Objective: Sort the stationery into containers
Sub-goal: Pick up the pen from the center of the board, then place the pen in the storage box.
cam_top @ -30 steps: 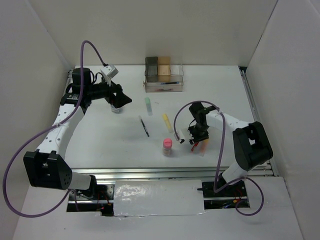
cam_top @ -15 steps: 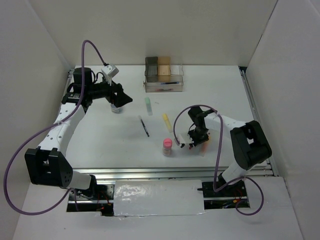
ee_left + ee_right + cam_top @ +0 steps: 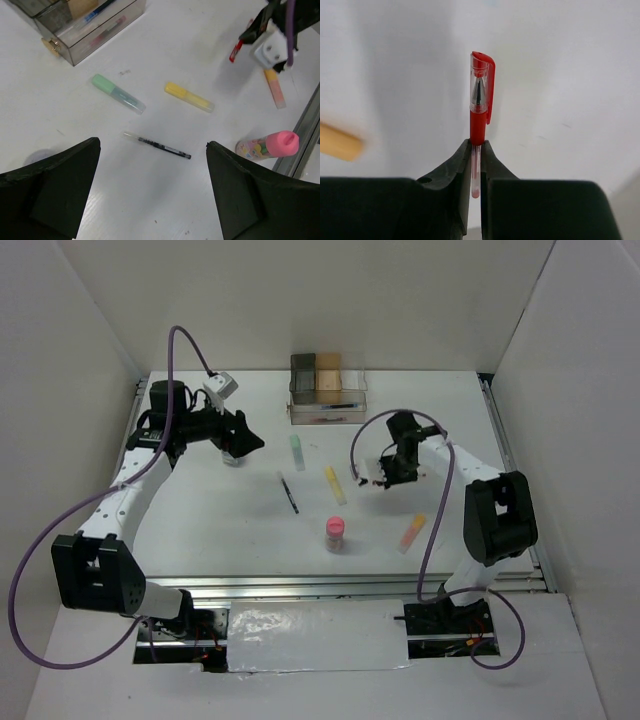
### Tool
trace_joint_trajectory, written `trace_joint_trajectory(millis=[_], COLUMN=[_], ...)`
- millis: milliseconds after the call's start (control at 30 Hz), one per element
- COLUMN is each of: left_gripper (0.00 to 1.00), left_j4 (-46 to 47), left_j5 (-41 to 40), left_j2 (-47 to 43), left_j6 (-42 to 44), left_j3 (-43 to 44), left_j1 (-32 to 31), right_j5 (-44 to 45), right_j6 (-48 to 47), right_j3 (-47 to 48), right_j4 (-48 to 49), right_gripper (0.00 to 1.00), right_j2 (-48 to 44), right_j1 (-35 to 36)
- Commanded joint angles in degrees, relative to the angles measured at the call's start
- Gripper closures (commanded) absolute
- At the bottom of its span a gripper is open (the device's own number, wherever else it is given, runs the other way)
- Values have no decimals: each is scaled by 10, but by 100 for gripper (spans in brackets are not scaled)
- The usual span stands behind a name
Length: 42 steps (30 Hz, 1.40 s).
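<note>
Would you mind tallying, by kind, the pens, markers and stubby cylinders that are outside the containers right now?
Pens: 2 (black pen, red pen, gripped)
Markers: 3 (green marker, yellow marker, orange marker)
Stubby cylinders: 1 (pink cylinder)
Total: 6

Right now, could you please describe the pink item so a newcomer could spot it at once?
On the white table, look toward the middle of the near edge. There sits the stubby pink-capped cylinder, left of the short orange marker; it alone is fat and pink.
</note>
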Motion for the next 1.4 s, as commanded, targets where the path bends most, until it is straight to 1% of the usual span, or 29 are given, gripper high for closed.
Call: trace_joint_trajectory(millis=[0,33,67,100,167,200,233,300,333,367,400,467,533,567,633,667,700,800,967,1067,1167,1200,1267,1300,1333,1367], left_gripper=[1,1,1,1,1,1,1,1,1,1,1,1,1,1,1,1,1,1,1,1,1,1,1,1,1,1], left_j4=[10,0,-10,-7,-9,-21,-28,-30,-30,-45,-85,-110,-106,-77,-39,-17,-14,-29,-56,-59,-68,-66,-56,-50,-38,-30], left_j5=[-41,-43,-43,-53,-88,-69,-53,-43,-47,-41,-18,-20,-18,-18,-27,-45,-53,-78,-54,-59,-65,-62,-60,-69,-93,-99], left_j2=[3,10,13,15,21,25,32,37,40,46,64,77,76,59,34,10,0,-14,-3,2,0,-3,-18,-21,-28,-33], left_j6=[-30,-34,-41,-72,-118,-106,-97,-114,-127,-112,-89,-83,-95,-113,-136,-142,-137,-119,-97,-90,-78,-71,-58,-62,-75,-82], left_j3=[4,12,15,15,17,26,29,20,19,32,43,58,35,24,-21,-31,-37,-42,-31,-28,-25,-32,-42,-52,-58,-71], left_j1=[12,14,17,26,34,52,57,73,76,82,84,87,100,103,110,109,106,100,99,99,99,99,93,89,82,78], right_j5=[-15,-12,-9,-6,13,21,30,38,49,55,60,73,76,76,76,76,76,75,74,74,76,89,92,92,91,91], right_j6=[44,67,81,96,146,170,179,200,206,213,229,249,270,276,273,271,266,240,216,202,197,198,199,204,205,206], right_j3=[109,152,172,190,235,245,263,276,295,309,341,368,402,428,452,466,472,475,476,480,491,492,487,483,474,469], right_j4=[38,56,73,88,153,197,216,270,281,293,305,325,357,363,354,351,350,356,369,372,366,367,369,370,374,376], right_gripper=[96,97,97,97,98,99,99,100,100,100,100,100,100,100,100,100,100,100,99,97,91,87,81,74,71,68], right_j2=[9,21,30,38,68,89,100,135,147,162,195,226,262,285,304,318,325,340,364,377,391,394,393,387,384,382], right_j1=[-12,-11,-7,-2,14,21,26,46,53,65,71,81,84,85,85,88,88,93,97,97,102,104,104,105,105,104])
